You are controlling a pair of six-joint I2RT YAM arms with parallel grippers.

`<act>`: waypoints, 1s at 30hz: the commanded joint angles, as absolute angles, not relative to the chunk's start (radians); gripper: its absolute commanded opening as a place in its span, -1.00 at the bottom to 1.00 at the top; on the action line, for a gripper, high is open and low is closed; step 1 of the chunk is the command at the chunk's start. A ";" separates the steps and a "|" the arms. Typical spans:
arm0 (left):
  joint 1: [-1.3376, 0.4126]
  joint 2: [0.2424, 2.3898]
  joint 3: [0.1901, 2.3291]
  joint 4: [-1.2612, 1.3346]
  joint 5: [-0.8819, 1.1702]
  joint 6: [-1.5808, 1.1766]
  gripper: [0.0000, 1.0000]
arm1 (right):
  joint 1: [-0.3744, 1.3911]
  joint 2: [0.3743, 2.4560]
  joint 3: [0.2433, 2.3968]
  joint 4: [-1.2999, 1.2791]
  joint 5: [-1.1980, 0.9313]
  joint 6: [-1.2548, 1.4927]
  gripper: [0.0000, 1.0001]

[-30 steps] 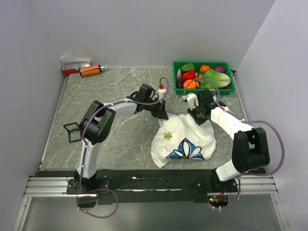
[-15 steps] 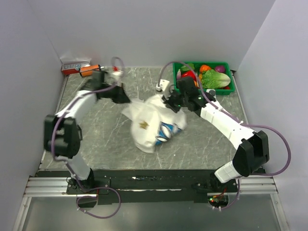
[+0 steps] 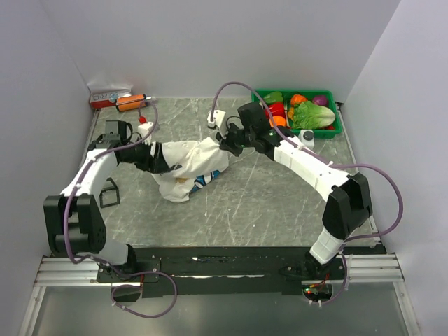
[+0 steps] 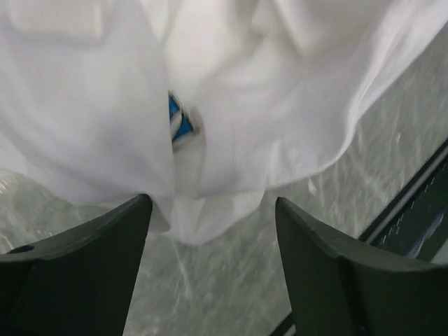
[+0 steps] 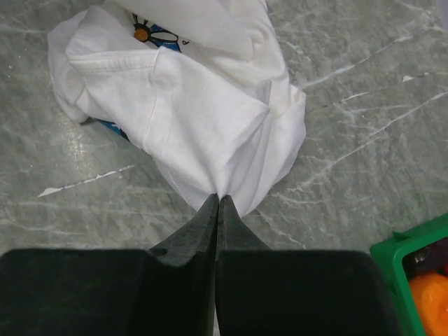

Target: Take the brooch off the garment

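Both arms have swung left since a moment ago, and the white cloth T-shirt with a blue print has gone with them. It now lies stretched out near the middle of the grey stone-look table, closer to the left edge. The right gripper is pinched tight on the shirt's edge. The left gripper has its fingers wide apart, with cloth at their tips. The small gold mark shows in the folds.

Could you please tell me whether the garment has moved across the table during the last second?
Yes. The garment has shifted left, away from the green bin toward the left half of the table, with the right end effector pinching it.
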State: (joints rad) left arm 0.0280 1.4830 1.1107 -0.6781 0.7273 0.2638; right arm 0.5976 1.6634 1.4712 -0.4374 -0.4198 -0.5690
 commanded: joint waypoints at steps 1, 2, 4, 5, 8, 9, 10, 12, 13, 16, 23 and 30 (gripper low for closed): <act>-0.012 1.426 1.149 -0.306 0.788 0.024 0.57 | 0.586 1.655 1.465 -0.411 -0.475 -0.640 -1.00; -0.035 1.468 1.179 -0.304 0.833 0.008 0.57 | 0.584 1.664 1.463 -0.414 -0.483 -0.644 -0.99; -0.090 1.620 1.294 -0.331 0.865 -0.062 0.51 | 0.578 1.690 1.457 -0.419 -0.521 -0.632 -0.82; -0.104 1.668 1.355 -0.324 0.914 -0.098 0.49 | 0.574 1.709 1.457 -0.416 -0.528 -0.615 -0.60; -0.159 1.798 1.400 -0.235 0.969 -0.242 0.49 | 0.560 1.720 1.473 -0.443 -0.544 -0.523 -0.10; -0.175 1.816 1.417 -0.221 0.974 -0.261 0.52 | 0.554 1.704 1.479 -0.449 -0.546 -0.497 -0.02; -0.207 1.850 1.428 -0.218 0.970 -0.267 0.54 | 0.529 1.691 1.485 -0.452 -0.546 -0.439 0.05; -0.236 1.882 1.463 -0.242 0.941 -0.265 0.56 | 0.491 1.640 1.483 -0.451 -0.570 -0.382 0.46; -0.262 1.913 1.479 -0.259 0.925 -0.258 0.58 | 0.447 1.622 1.479 -0.453 -0.584 -0.342 0.48; -0.296 1.943 1.506 -0.314 0.855 -0.245 0.59 | 0.388 1.560 1.460 -0.462 -0.594 -0.322 0.71; -0.281 1.852 1.490 -0.414 0.709 -0.203 0.58 | 0.373 1.482 1.379 -0.469 -0.574 -0.338 0.71; -0.201 1.714 1.407 -0.607 0.638 -0.120 0.48 | 0.374 1.459 1.333 -0.462 -0.578 -0.333 0.71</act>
State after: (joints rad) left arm -0.2401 1.8267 1.4487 -0.4759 0.6914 -0.1787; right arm 0.3714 1.4971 1.3396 -0.4656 -0.5697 -0.3405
